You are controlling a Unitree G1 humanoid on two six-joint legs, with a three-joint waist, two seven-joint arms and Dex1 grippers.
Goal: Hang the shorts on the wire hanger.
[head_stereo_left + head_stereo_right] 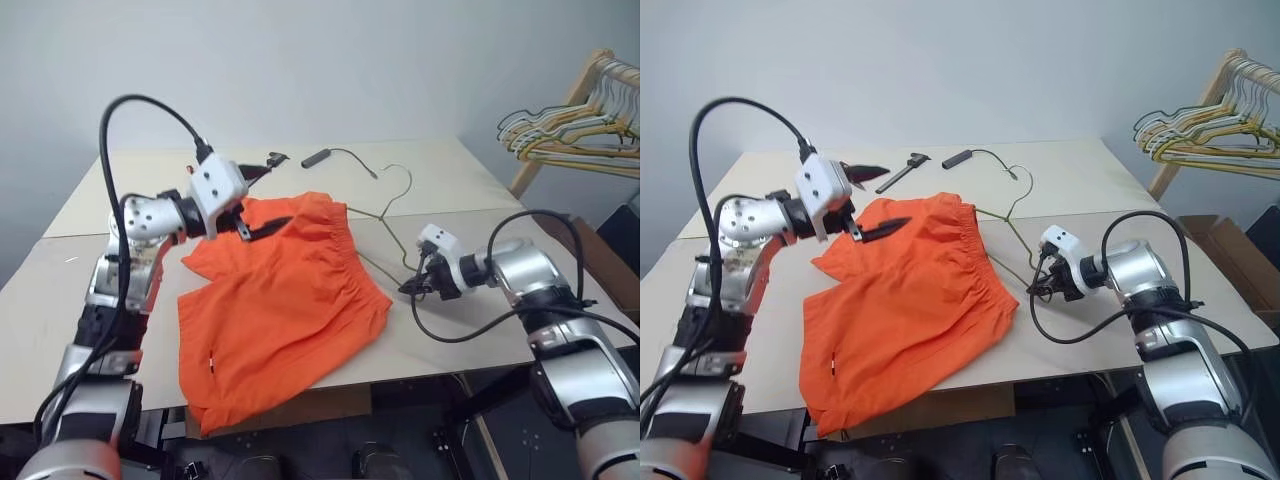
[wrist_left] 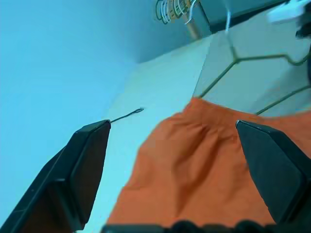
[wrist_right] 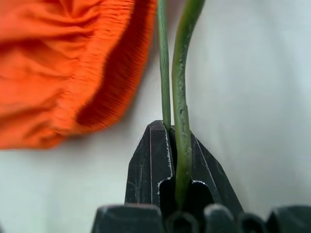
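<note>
The right gripper (image 3: pixel 171 160) is pressed shut on the thin grey-gold wire hanger (image 1: pixel 385 212), pinching its corner just beside the gathered waistband of the bright orange fabric shorts (image 1: pixel 275 300). The hanger lies flat, one side apparently tucked under the shorts. The left gripper (image 1: pixel 877 200) hovers spread wide above the far edge of the shorts, holding nothing. The shorts sprawl on the pale table (image 1: pixel 450 170), one leg drooping over its near edge. Beyond them lies a small black tool (image 1: pixel 904 171).
</note>
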